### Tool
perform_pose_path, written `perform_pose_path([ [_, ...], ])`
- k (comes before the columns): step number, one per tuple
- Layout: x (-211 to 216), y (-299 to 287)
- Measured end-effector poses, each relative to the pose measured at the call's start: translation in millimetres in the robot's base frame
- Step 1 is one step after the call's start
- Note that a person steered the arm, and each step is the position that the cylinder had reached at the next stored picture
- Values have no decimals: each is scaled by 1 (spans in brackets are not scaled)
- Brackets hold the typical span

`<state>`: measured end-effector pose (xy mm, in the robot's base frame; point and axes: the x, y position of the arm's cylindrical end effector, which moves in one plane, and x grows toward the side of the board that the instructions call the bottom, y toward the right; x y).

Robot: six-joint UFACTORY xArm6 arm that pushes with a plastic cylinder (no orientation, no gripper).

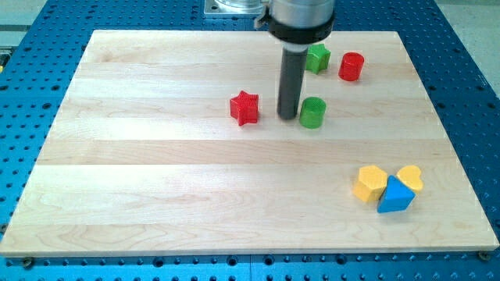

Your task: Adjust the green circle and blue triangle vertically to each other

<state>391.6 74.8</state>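
The green circle point(312, 112) is a short green cylinder standing on the wooden board point(156, 179) above the middle, toward the view's right. My tip point(288, 117) rests on the board just left of it, touching or nearly touching its side. The blue triangle point(395, 196) lies far off at the lower right, wedged between two yellow blocks. The rod rises from the tip to the arm's dark collar at the view's top.
A red star point(244, 108) lies left of my tip. A green star point(316, 58) and a red cylinder point(351, 66) sit near the top edge. A yellow hexagon-like block point(370, 183) and a yellow heart point(410, 177) touch the blue triangle.
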Motion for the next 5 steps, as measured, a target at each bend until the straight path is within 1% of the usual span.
perform_pose_path([
  [1, 45, 59],
  [2, 64, 88],
  [3, 65, 107],
  [4, 95, 128],
  [5, 80, 124],
])
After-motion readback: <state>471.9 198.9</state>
